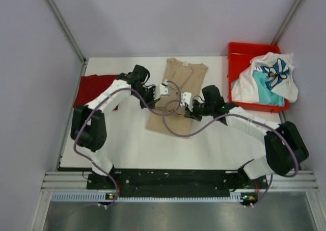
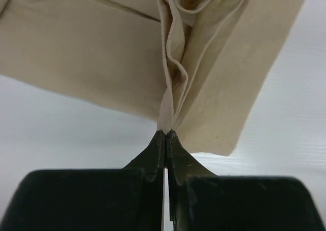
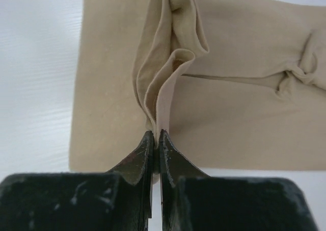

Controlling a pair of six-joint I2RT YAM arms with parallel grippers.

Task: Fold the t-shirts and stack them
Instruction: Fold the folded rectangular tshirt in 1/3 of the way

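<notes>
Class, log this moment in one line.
folding: tan shirt | left gripper: shut on it | right gripper: shut on it | red shirt: left side | white shirt, teal shirt: in bin

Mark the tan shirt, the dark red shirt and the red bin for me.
tan shirt [image 1: 189, 75], top view, upper chest panel.
dark red shirt [image 1: 89, 86], top view, visible middle.
red bin [image 1: 239, 51], top view, bare far-left corner.

The left arm [image 1: 109, 96] bends at its elbow near the table's left side and reaches inward to the right. The right arm [image 1: 244, 121] mirrors it, its forearm stretching inward to the left. The left gripper [image 1: 164, 90] and right gripper [image 1: 186, 99] sit near each other, each with jaws pressed together on a pinched fold of the tan t-shirt [image 1: 186, 73].
</notes>
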